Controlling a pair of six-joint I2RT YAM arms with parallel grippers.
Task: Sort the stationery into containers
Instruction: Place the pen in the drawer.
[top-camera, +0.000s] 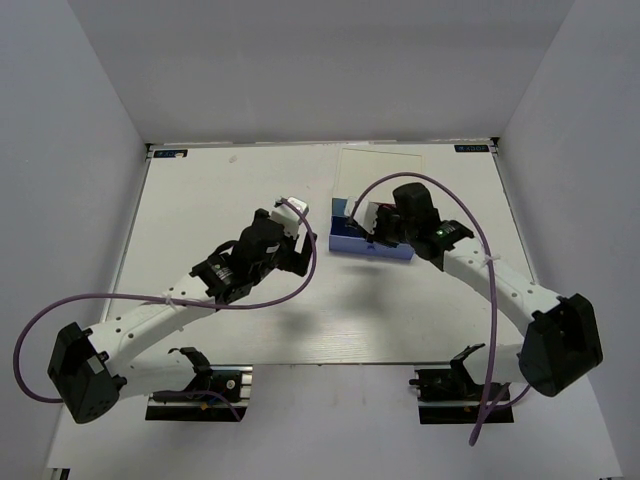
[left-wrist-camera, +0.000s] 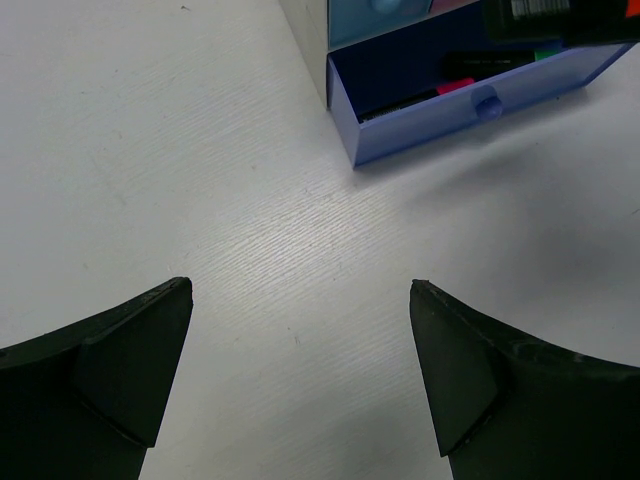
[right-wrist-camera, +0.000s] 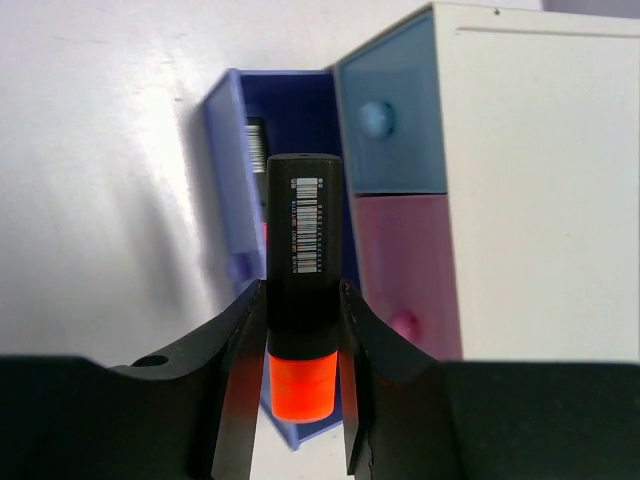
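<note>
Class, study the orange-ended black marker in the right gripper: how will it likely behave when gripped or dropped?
The marker looks like rigid plastic, so it probably will not bend in the right gripper. Its smooth sides may slip under a light grip. Rounded and stubby, it could roll a little in the lavender drawer.

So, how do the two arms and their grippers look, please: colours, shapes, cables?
Both the left arm and the right arm have white links with black joints and black wrist housings. A purple cable loops along each. The right arm's wrist shows a small green light. The left gripper and right gripper have matte black, wedge-shaped fingers.
</note>
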